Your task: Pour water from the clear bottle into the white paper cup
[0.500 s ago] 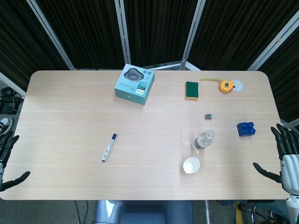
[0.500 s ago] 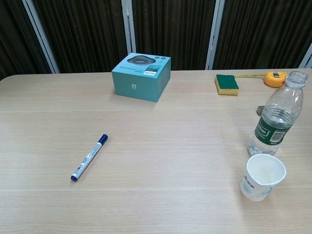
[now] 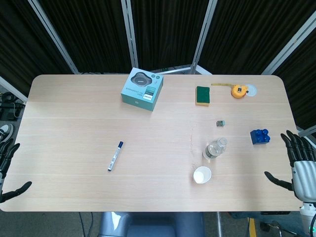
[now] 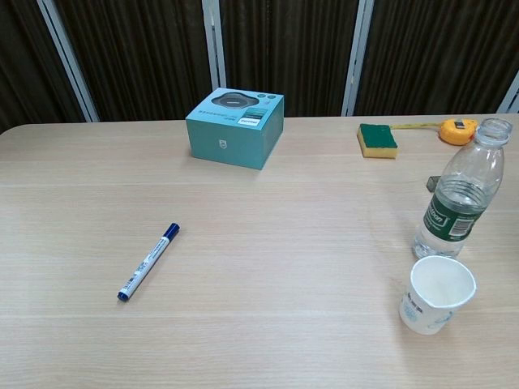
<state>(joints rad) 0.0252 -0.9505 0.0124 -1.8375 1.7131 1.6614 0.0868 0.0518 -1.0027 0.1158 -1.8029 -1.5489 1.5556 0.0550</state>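
Black curtains hang behind the pale wooden table (image 3: 98, 118). On it the uncapped clear plastic bottle with a green label (image 3: 215, 149) stands upright, and the white paper cup (image 3: 202, 175) sits just beside it on the near side, both unmoved. The right hand (image 3: 298, 165), beyond the bottle at the table's edge, has shifted slightly inward, fingers spread, holding nothing. The left hand (image 3: 7, 168) waits far across from the bottle, also released and unchanged.
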